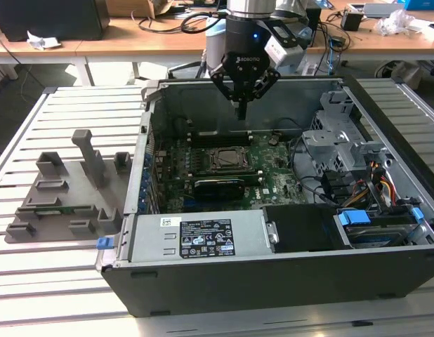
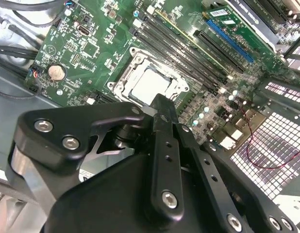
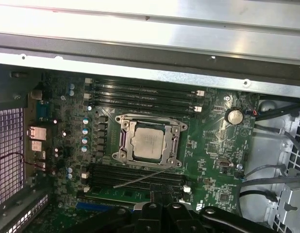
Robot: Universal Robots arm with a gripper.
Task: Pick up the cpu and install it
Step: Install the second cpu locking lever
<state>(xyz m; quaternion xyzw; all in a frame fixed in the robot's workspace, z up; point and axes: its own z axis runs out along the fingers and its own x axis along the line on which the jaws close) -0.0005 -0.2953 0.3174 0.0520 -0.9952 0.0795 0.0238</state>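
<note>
We see our arm as a dark cylindrical wrist section with a small blue light glowing near its top in the exterior view, a light grey box fixed at its side. Below it our end effector (image 1: 241,105) is matte black — angular linkage bars narrowing to slim fingers (image 1: 241,110). In the second wrist view the black links (image 2: 162,160) carry silver hex-socket screws, and bare metal shows at the pivot joints.

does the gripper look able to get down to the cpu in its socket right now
Probably yes. The gripper hangs above the open case, and the cpu lies face-up in the socket frame with nothing over it. The fingers look closed, so they would likely need to open first.
</note>
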